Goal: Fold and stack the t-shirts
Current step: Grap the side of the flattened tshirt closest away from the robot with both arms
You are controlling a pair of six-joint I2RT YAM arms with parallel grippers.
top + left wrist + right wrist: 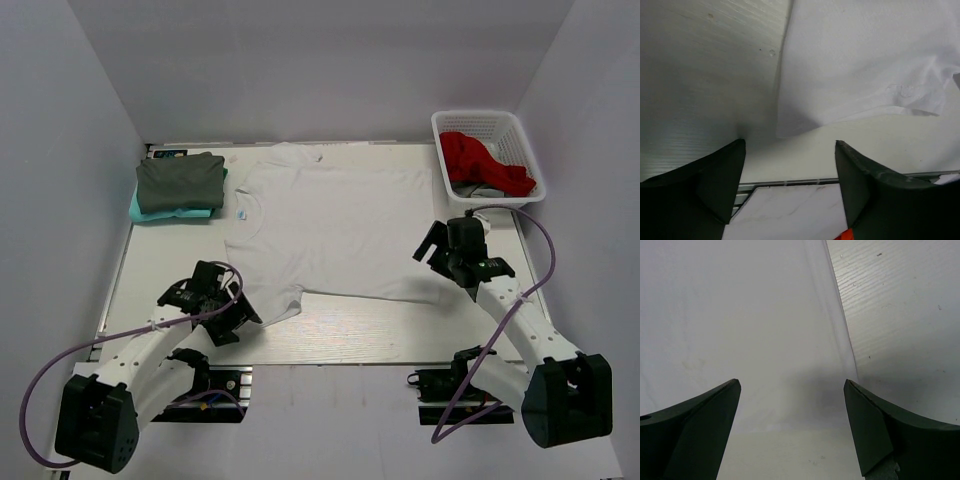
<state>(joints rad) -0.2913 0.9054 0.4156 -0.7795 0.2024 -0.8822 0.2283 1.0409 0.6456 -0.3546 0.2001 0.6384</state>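
A white t-shirt [330, 225] lies spread flat on the table, neck label to the left. A folded dark grey t-shirt [180, 182] sits on a folded teal t-shirt [150, 212] at the far left. My left gripper [232, 318] is open and empty just off the shirt's near left sleeve, which shows in the left wrist view [860, 65]. My right gripper [432, 250] is open and empty over the shirt's near right corner; its hem shows in the right wrist view [765, 330].
A white basket [512, 130] at the far right holds a red garment [480, 160] over something dark. The table's near edge [330, 362] runs between the arm bases. Walls close in left, back and right.
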